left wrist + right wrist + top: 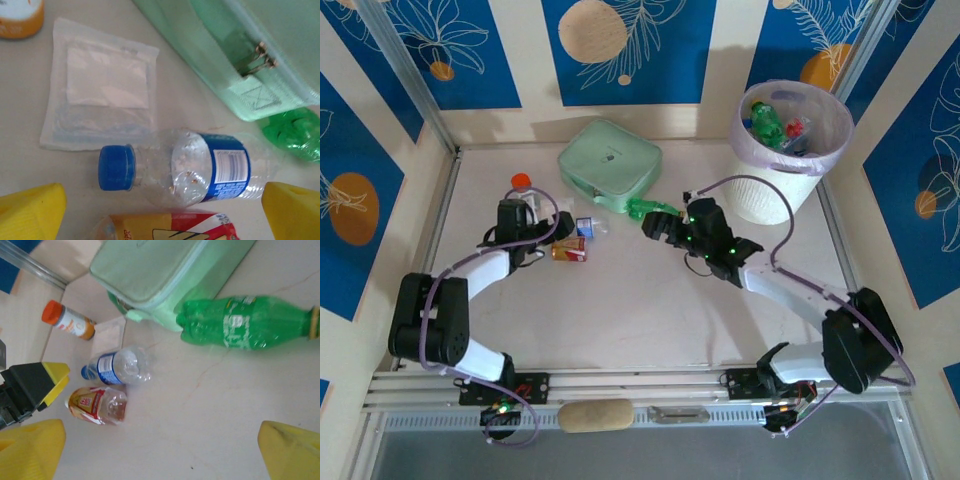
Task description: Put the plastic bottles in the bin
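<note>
- Both left fingers (35, 210) and right fingers (290, 450) stood wide, empty.
- The clear bottle (185, 167) lay on the bench (650, 310) just ahead of my left fingers, long axis running finger to finger, so I judged a wrist turn necessary.
- The bin (790, 190) stood at the bench's far right corner.

Zip pouch (610, 160): far side of my table (650, 300).
Bin (775, 198): right of the pouch, well apart; bottles (767, 122) inside.
Pouch-side bottle (245, 322): lying just off the pouch's near right corner.
Middle bottle (200, 167): lying before the pouch's left end.
Nearest bottle (97, 405): further before the pouch, just beside the middle bottle.
Pill bottle (67, 320): left of the pouch.
Flat packet (100, 90): before-left of the pouch, between pill bottle and middle bottle.
My left gripper (160, 212): before-left of the pouch, over those two bottles.
My right gripper (660, 222): before the pouch's right corner.
</note>
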Controlling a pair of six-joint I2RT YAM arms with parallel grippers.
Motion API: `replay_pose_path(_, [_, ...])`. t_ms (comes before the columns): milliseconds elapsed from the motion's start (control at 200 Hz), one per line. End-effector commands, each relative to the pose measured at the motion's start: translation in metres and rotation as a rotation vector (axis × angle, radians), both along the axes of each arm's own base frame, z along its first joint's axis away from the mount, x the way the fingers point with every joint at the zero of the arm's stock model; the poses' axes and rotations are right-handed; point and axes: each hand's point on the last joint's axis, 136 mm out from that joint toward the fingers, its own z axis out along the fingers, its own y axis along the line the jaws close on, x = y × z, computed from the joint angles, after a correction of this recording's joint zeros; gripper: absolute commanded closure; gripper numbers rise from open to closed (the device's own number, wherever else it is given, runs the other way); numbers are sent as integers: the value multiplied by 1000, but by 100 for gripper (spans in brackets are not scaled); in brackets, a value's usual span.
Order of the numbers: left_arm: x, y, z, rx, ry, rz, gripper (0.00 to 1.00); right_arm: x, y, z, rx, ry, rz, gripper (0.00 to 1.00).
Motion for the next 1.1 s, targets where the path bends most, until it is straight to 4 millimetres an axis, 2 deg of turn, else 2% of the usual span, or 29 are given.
replay_pose_path(0, [3, -7, -2, -12, 21, -64, 0, 9, 21, 11, 59, -9, -1, 1])
replay_pose_path(230, [-10, -16, -14, -82, 63, -78, 0, 13, 40, -1, 63, 29, 33, 1])
replay_pose_path(405, [-40, -24, -25, -114, 112, -90, 0, 15, 43, -5, 61, 40, 36, 1])
replay_pose_path(535, [-66, -27, -31, -80, 154, -107, 0, 17, 46, -9, 64, 53, 39, 1])
replay_pose_path(680, [-85, -32, -34, -13, 167, -141, 0, 19, 52, -14, 75, 73, 47, 1])
replay_pose_path(860, [-91, -39, -34, 77, 166, -202, 0, 21, 59, -18, 92, 99, 61, 1])
replay_pose_path(1095, [-89, -65, -35, 171, 143, -307, 0, 18, 58, -23, 84, 118, 57, 1])
